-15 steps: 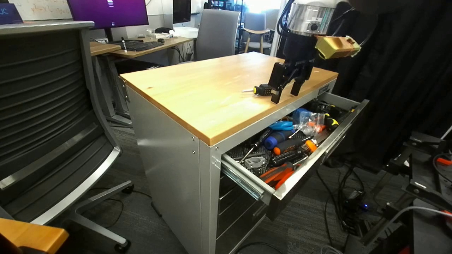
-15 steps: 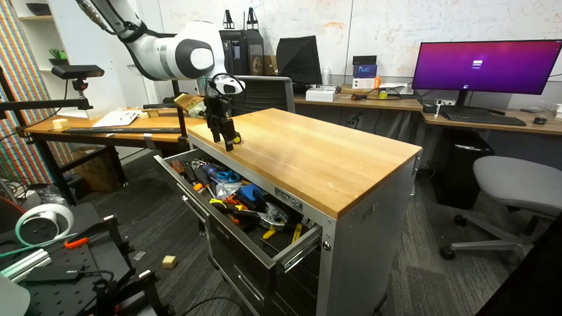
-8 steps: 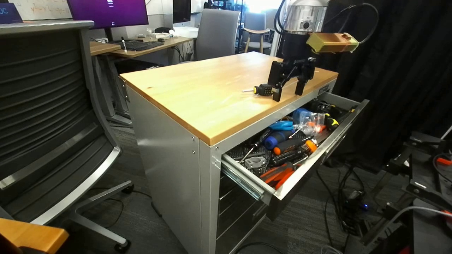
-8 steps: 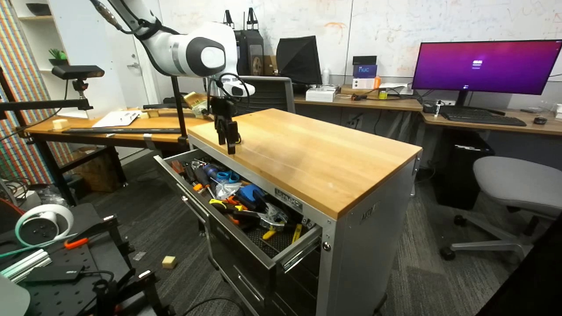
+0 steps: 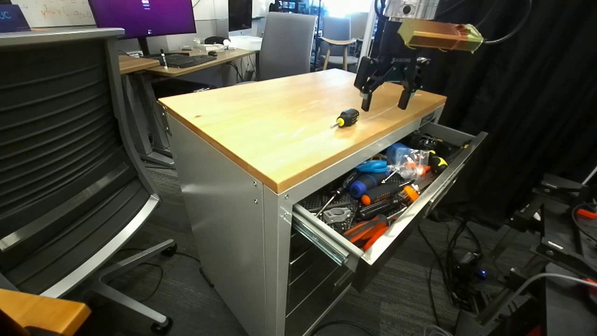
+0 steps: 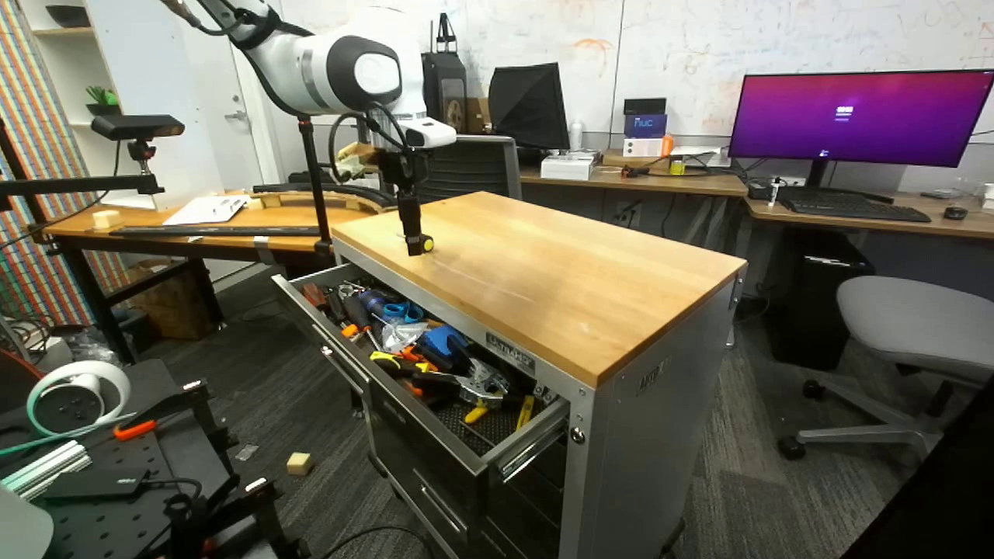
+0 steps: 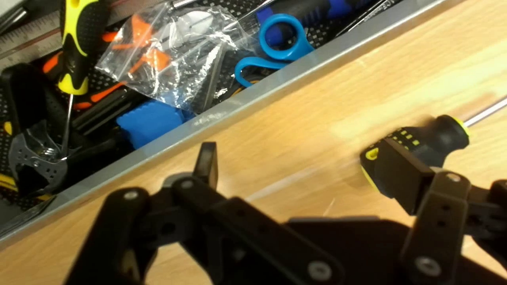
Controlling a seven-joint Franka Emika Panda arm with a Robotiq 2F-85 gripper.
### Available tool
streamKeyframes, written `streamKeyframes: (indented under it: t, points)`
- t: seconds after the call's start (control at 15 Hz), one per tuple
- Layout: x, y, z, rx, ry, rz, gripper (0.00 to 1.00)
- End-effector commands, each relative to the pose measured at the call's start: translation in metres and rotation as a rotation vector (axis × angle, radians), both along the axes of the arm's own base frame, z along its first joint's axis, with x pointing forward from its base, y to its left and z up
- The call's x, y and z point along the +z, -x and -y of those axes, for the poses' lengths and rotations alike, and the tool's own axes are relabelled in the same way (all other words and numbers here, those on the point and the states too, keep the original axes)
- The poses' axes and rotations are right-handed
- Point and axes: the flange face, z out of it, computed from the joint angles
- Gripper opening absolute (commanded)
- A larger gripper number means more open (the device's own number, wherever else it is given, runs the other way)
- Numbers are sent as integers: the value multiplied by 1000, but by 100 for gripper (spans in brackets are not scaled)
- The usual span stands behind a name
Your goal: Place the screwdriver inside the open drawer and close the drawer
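At the left of an exterior view stands a dark-backed chair (image 5: 60, 140). Next comes the wooden counter (image 5: 242, 121), where the black-and-yellow screwdriver (image 5: 349, 117) lies, tip to the left. Just right of its handle, above the counter, hangs the pincer (image 5: 385, 105), its fingers (image 5: 366, 101) spread wide; in the wrist view one of them partly covers the handle. Lower down, the drawer (image 5: 394, 229) is pulled out, holding tools (image 5: 367, 185) and a clear bag (image 5: 411, 161). Farthest right hangs a black curtain (image 5: 527, 116).

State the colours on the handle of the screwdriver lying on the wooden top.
The screwdriver handle is black with yellow markings, seen best in the wrist view.
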Motion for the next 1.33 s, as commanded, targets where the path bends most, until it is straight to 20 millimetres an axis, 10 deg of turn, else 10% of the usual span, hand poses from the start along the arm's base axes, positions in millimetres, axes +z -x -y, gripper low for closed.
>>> streamKeyframes:
  t: [0.0,0.87,1.0,1.27]
  points:
    - [23,10,-11,-96,-24,54,100]
    - [-13,-16,-57,-144,-86,236,100]
    - [-18,-19,-57,-151,-64,255,73]
    - [-25,-24,-53,-178,-12,275,52]
